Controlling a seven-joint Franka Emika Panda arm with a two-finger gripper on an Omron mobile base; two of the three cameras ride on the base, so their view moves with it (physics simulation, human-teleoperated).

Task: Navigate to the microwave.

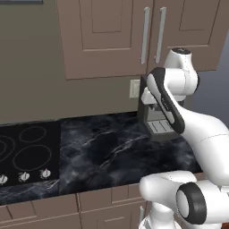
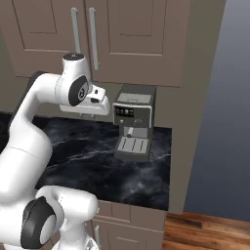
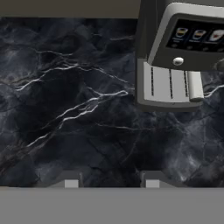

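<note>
On the black marbled tabletop [image 1: 107, 152], at its right end, stands a grey coffee machine [image 2: 133, 128] with a small screen of drink icons, one round button and a ribbed drip tray at its foot; it sits against the back wall, just beside a tall brown side panel [image 2: 195, 97]. Above: brown wall cupboards [image 1: 112, 31] with long silver handles. On the wall to the left of the machine: a pale socket plate [image 1: 134, 88]. At the left end of the tabletop: a black glass hob [image 1: 27, 154] with ring marks and a row of small knobs along its front edge. Below: brown drawer fronts [image 1: 89, 201]. Beyond the side panel: a blue-grey wall and a strip of wooden floor [image 2: 205, 232]. The arm is folded, its hand held over the tabletop to the left of the coffee machine, looking down on the marble. Claw [image 3: 108, 181]: two tips well apart in the hand view, nothing between them, so it looks open and empty, though little of the tips is visible. Microwave: nowhere among these fittings, so its place cannot be told. Step in hand, as judged: the drive is under way and the target unreached. Next move calls for turning or driving the base along the kitchen until the silver-framed door with its upright handle faces the cameras.
</note>
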